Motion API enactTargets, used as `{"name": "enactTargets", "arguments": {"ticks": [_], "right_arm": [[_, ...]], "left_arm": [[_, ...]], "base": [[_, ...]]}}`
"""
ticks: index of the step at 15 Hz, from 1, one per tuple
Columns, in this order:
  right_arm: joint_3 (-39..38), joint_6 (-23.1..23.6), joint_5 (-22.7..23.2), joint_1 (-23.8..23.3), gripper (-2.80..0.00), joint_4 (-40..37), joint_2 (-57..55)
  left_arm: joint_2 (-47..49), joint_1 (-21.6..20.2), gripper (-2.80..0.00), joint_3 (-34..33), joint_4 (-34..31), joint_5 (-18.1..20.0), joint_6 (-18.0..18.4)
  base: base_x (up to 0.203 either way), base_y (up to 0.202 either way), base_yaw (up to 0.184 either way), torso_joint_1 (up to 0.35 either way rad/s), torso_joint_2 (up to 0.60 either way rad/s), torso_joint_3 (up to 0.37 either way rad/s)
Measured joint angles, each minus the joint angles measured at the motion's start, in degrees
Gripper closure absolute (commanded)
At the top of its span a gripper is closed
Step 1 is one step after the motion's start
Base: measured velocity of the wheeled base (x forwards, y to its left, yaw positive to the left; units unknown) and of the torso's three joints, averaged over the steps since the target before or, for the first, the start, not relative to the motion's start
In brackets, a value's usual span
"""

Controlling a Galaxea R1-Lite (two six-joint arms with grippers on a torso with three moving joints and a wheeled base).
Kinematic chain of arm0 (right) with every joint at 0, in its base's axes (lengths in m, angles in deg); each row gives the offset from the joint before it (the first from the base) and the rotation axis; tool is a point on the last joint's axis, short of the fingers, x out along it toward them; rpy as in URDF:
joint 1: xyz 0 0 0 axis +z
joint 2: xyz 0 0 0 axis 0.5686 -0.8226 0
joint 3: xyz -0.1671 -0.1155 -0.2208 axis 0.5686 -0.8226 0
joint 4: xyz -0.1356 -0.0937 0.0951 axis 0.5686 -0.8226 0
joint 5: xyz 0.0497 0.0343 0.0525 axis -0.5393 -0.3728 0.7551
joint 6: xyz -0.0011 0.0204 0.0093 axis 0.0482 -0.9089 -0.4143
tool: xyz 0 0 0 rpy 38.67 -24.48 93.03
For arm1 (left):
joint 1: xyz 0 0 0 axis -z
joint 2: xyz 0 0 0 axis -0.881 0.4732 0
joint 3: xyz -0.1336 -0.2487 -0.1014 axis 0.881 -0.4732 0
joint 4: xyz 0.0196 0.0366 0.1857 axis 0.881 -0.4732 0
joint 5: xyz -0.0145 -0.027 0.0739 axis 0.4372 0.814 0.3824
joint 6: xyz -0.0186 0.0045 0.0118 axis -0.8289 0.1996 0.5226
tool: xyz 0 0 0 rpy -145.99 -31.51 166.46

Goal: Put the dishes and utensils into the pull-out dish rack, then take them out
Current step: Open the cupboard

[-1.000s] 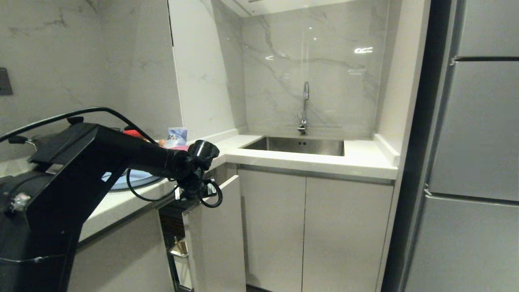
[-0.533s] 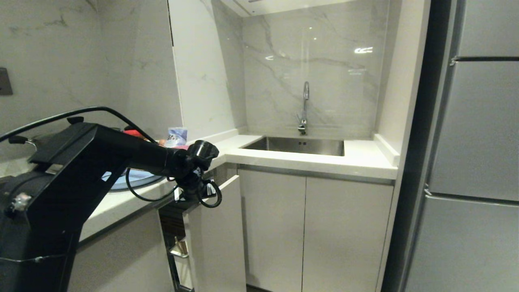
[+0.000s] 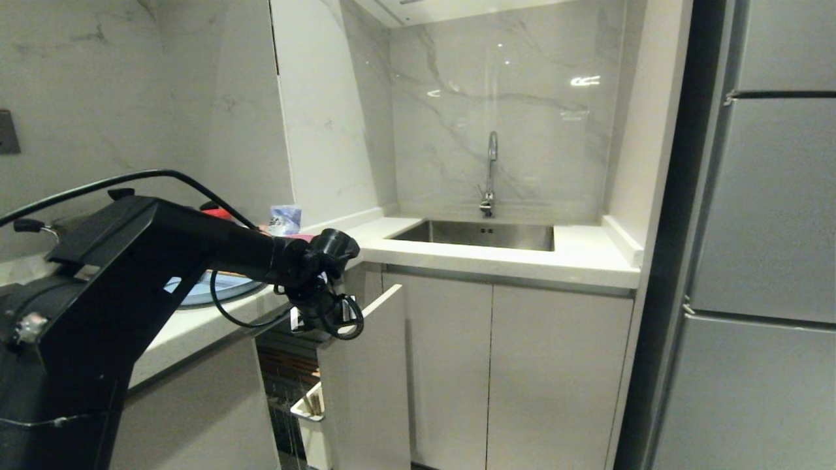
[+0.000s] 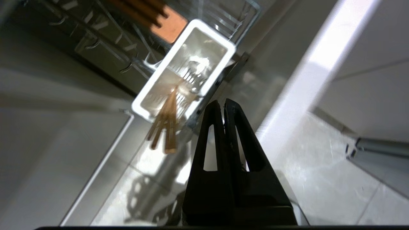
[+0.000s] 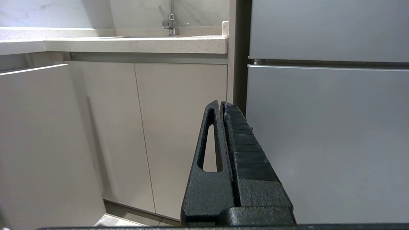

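Looking down past my own left arm, largest things first.

Fridge (image 3: 764,215): grey, at my right, well apart from the work.

Counter (image 3: 496,261): pale stone, bending round a corner, with the steel sink (image 3: 480,234) set in it under the tap (image 3: 490,173).

Rack (image 3: 362,372): drawn partway out from under the counter corner, its light-grey front panel angled away from the cabinet doors. Behind the panel I see chrome wires and a dark wooden bar (image 4: 142,9).

Left arm: black, reaching from the lower left across the counter edge to the panel's top.

Plate (image 3: 225,285): light blue, lying on the counter behind my arm, mostly hidden by it.

Cup (image 4: 185,72): white plastic, hung inside the rack just behind the panel.

Chopsticks (image 4: 167,123): pale wood, standing tilted in the cup, tips poking over its rim.

Fork (image 4: 195,75): silver, lying in the same cup, tines showing near the bottom.

Bowl (image 3: 287,236): only a sliver of pink shows on the counter past my wrist.

Left gripper (image 4: 222,103): my fingers are pressed together, nothing between them, pointing down beside the panel's top edge and close to the cup.

Right gripper (image 5: 220,103): my fingers are pressed together, empty, hanging low, facing the cabinet doors and the fridge.
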Motion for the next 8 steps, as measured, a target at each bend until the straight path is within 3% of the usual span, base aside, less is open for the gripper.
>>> {"name": "enactTargets", "arguments": {"ticks": [6,8], "right_arm": [[0.0,0.0,0.0,0.0,0.0,0.0,0.0],[0.0,0.0,0.0,0.0,0.0,0.0,0.0]], "left_arm": [[-2.1,0.7,0.0,1.6,-5.8,14.0,-1.7],[-2.8,1.3,0.0,1.6,-6.9,17.1,-1.7]], "base": [[0.0,0.0,0.0,0.0,0.0,0.0],[0.0,0.0,0.0,0.0,0.0,0.0]]}}
